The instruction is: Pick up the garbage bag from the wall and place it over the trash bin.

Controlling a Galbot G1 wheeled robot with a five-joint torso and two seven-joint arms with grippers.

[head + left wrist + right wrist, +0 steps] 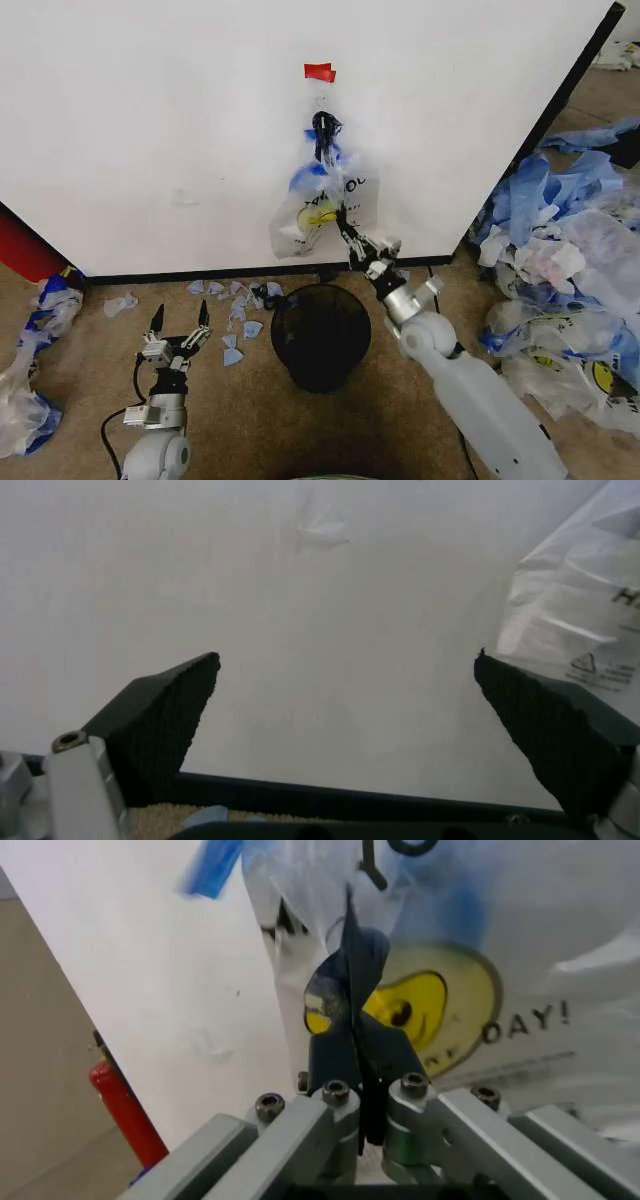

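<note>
Translucent plastic, the garbage bag with blue handles and yellow smiley face hangs at centre frame from a red-taped hook on the white wall. The right gripper pinches its front, fingers pressed together. At lower left the left gripper rests spread wide beside the black wire-mesh trash bin.

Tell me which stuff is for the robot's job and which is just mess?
For the job:
thin translucent smiley-face plastic garbage bag
flat white wall panel
round black wire-mesh trash bin
right tool, closed against the bag

Just lying about:
small blue plastic scraps
heap of crumpled bags
</note>
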